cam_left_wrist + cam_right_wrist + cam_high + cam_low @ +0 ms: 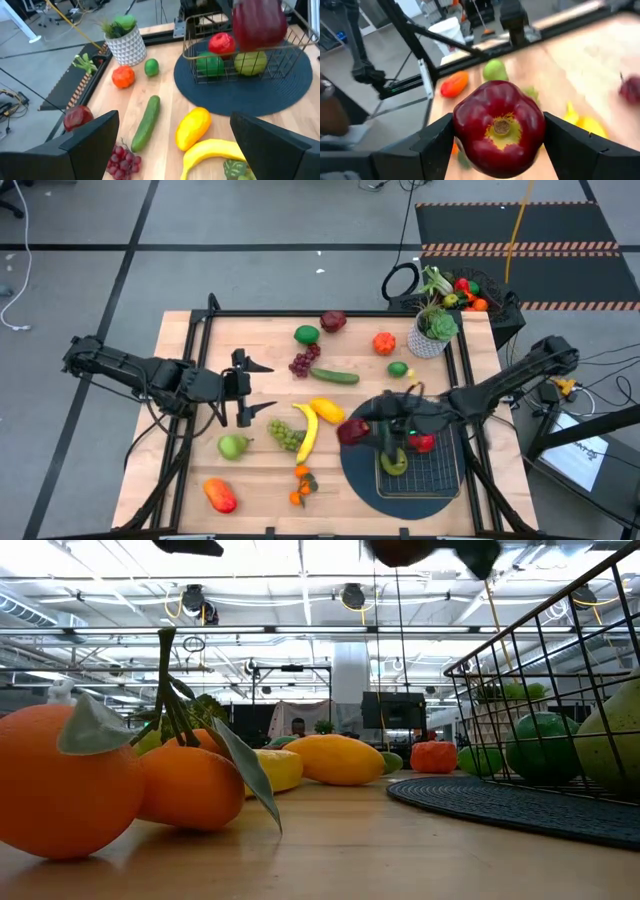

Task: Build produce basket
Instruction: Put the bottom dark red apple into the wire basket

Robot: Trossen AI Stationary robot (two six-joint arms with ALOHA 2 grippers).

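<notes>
Grip confirmed: I see the right gripper clenched on a glossy dark red plastic apple, held at the left edge of the dark bronze wire-mesh basket in the lower right of the high view. Basket sits on a dark round woven mat, with a red fruit and a green pear inside. Left gripper hangs released, centre-left, above bare wood near the yellow plastic banana.

One wire basket, one banana, one cucumber, two grape bunches.
</notes>
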